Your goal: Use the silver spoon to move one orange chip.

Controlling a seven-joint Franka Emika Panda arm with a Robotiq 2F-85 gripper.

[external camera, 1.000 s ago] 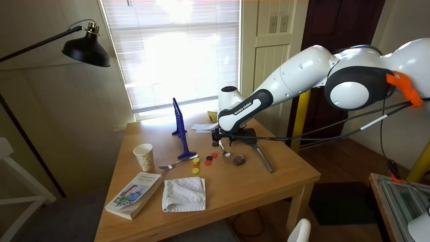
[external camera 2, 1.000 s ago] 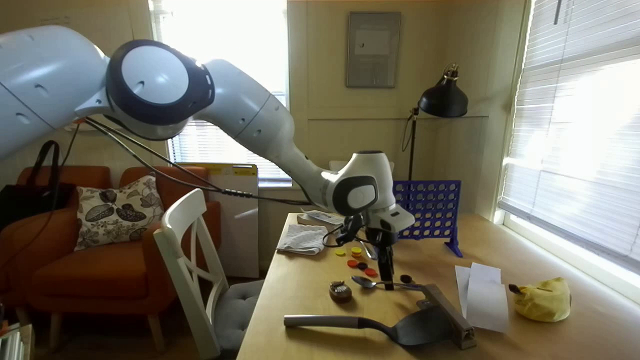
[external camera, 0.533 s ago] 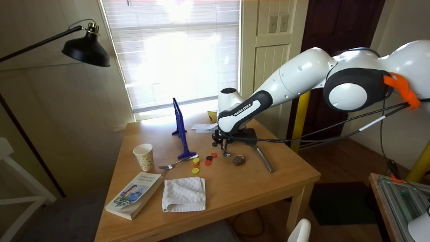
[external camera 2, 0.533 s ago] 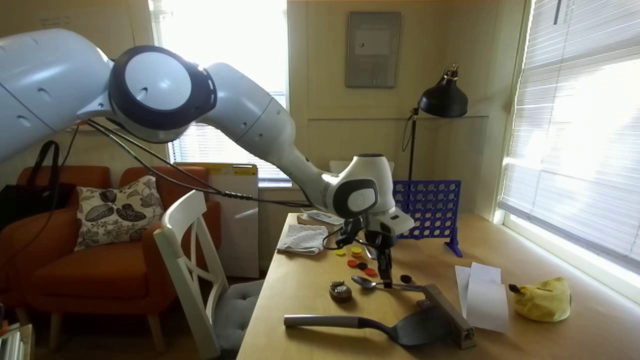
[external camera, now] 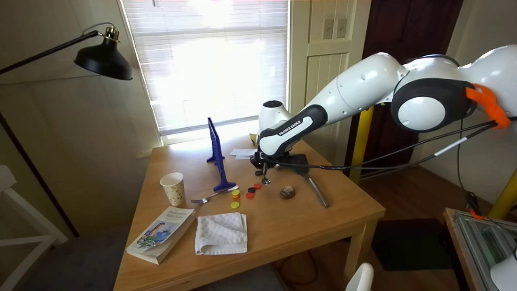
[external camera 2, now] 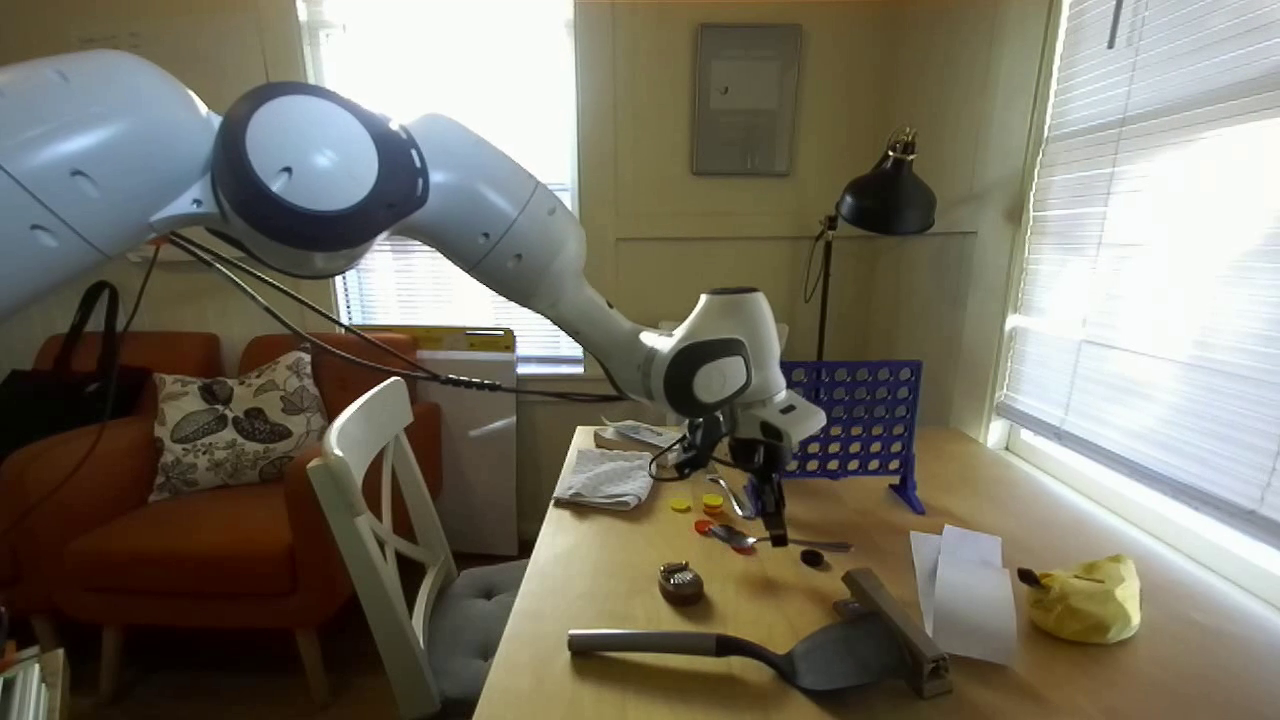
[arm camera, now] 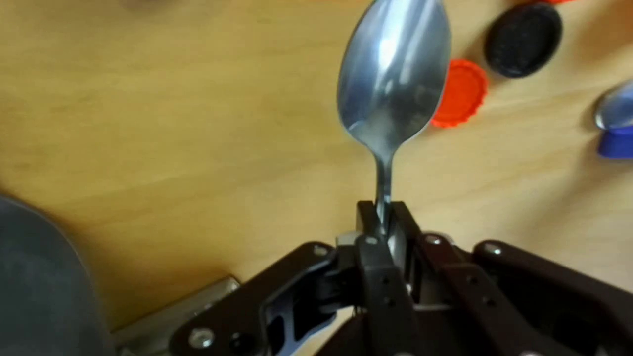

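Observation:
My gripper (arm camera: 384, 212) is shut on the handle of the silver spoon (arm camera: 395, 74), whose bowl points away from the fingers. In an exterior view the spoon (external camera 2: 736, 537) hangs a little above the table, roughly level, bowl toward the chips. One orange-red chip (arm camera: 462, 96) lies partly hidden behind the bowl in the wrist view. In an exterior view there are two such red-looking chips, one nearer (external camera: 250, 195) and one farther (external camera: 257, 186), with a black chip (external camera: 251, 190) between them. A more orange chip (external camera: 236, 197) shows beneath a yellow chip (external camera: 236, 192).
A blue upright grid (external camera 2: 850, 420) stands beyond the chips, a fork (external camera: 214, 195) at its foot. Close by are a loose black chip (external camera 2: 812, 557), a brown round object (external camera 2: 681, 582), a spatula (external camera 2: 850, 650) and a brown bar (external camera 2: 897, 630). A towel (external camera: 221, 233) lies near the front.
The gripper has shut on the spoon's handle and lifted it off the table. The spoon has shifted toward the chips, its bowl now overlapping a red one in an exterior view.

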